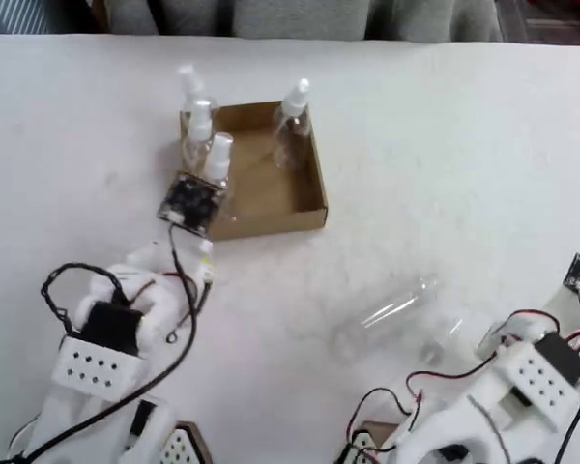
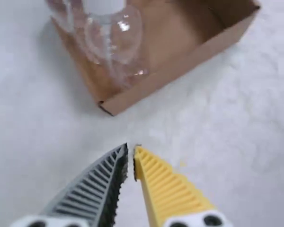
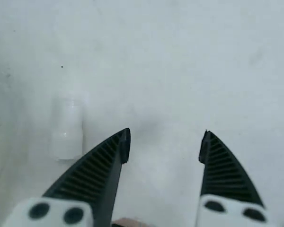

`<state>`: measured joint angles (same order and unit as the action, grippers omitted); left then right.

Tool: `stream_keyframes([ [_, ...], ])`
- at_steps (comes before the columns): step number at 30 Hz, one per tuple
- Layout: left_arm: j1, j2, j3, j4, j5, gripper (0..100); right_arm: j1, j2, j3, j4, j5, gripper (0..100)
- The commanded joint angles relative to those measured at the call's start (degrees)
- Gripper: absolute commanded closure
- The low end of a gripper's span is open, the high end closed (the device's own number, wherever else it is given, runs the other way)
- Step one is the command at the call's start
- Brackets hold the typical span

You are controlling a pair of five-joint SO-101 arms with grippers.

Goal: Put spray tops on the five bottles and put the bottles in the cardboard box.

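Four topped bottles (image 1: 292,135) upright at cardboard box (image 1: 280,198), fifth bottle (image 1: 396,307) lying topless

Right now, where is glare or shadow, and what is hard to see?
High view: the lying bottle nearly vanishes on the white table. Left wrist view: glints on the standing bottle; the box casts soft shadow. Right wrist view: a white cylinder barely shows.

We see a brown cardboard box (image 1: 271,198) on a white table (image 1: 464,145). Its bottles (image 1: 288,143) are clear, with white spray tops (image 1: 296,97). The left gripper (image 2: 131,150) has one grey ridged finger and one yellow; the right gripper (image 3: 165,139) is black and ridged. The small cylinder (image 3: 67,135) looks white, perhaps translucent. The wires (image 1: 177,259) are black and red.
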<state>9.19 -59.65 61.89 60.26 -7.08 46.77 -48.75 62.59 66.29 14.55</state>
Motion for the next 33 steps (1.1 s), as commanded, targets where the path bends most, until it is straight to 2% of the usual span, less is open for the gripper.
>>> stream_keyframes([
  [1, 8.48, 0.4, -2.64, 1.67, -0.35, 96, -2.86, 4.97, -6.33, 4.53, 0.7, 79.7],
  [5, 11.38, 0.4, 6.42, -5.45, -0.35, 96, -8.75, 8.75, -15.82, 15.78, -1.67, 79.7],
  [8, 11.3, 0.13, 13.27, -13.63, -0.35, 96, -15.6, 10.59, -24.26, 23.08, -8.97, 79.7],
  [11, 11.74, 0.22, 15.21, -15.74, -0.62, 96, -24.84, 12.35, -30.95, 28.26, -17.05, 79.7],
  [14, 11.74, 0.31, 15.3, -16.0, -0.79, 96, -34.24, 14.73, -34.11, 28.35, -25.58, 79.7],
  [18, 11.74, 0.31, 15.74, -15.74, -0.79, 96, -42.68, 20.18, -34.02, 22.99, -32.35, 79.7],
  [22, 11.82, 0.22, 16.79, -16.18, -1.41, 96, -46.2, 28.97, -34.46, 16.57, -35.52, 79.7],
  [26, 11.82, 0.22, 16.97, -16.18, -6.51, 96, -47.69, 36.35, -34.55, 10.77, -38.95, 79.6],
  [33, 11.82, 0.22, 16.97, -16.18, -7.12, 96, -47.87, 40.48, -34.11, 8.84, -39.21, 79.6],
])
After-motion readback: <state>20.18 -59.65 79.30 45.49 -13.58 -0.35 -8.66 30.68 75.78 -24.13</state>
